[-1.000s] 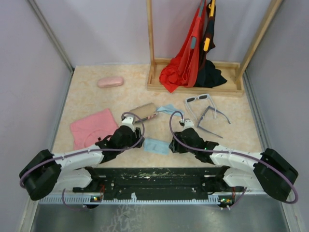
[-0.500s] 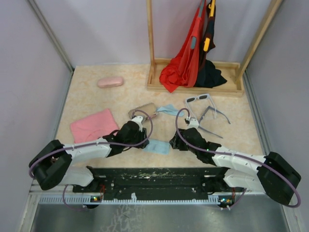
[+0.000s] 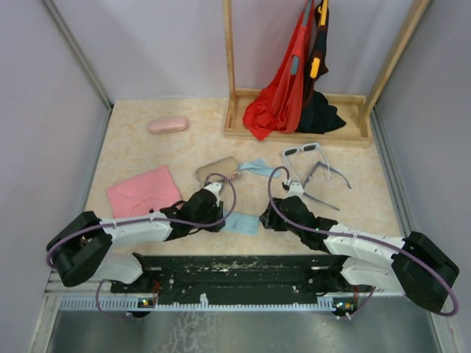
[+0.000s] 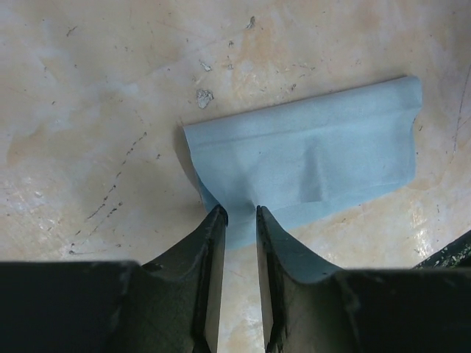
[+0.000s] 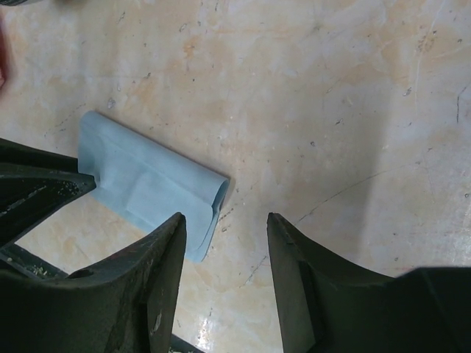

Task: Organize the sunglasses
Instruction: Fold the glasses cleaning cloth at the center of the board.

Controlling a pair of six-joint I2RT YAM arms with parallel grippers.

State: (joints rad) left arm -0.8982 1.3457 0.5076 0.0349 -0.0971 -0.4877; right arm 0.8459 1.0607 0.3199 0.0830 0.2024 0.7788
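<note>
The sunglasses lie apart from both arms at the right of the table: a chunky white pair and, just in front of it, a thin grey pair. My left gripper is at the left end of a small light-blue cloth. Its jaws stand a narrow gap apart, and the cloth's near corner lies between the tips. My right gripper stands open over bare table beside the cloth's rolled right end, holding nothing.
A flag-printed case and a second blue cloth lie behind the arms. A pink cloth is at the left and a pink case at the far left. A wooden rack with red garments stands at the back.
My left arm has reached right and down onto the blue cloth's end, and its jaws have narrowed. The right gripper has shifted only slightly and kept its opening.
</note>
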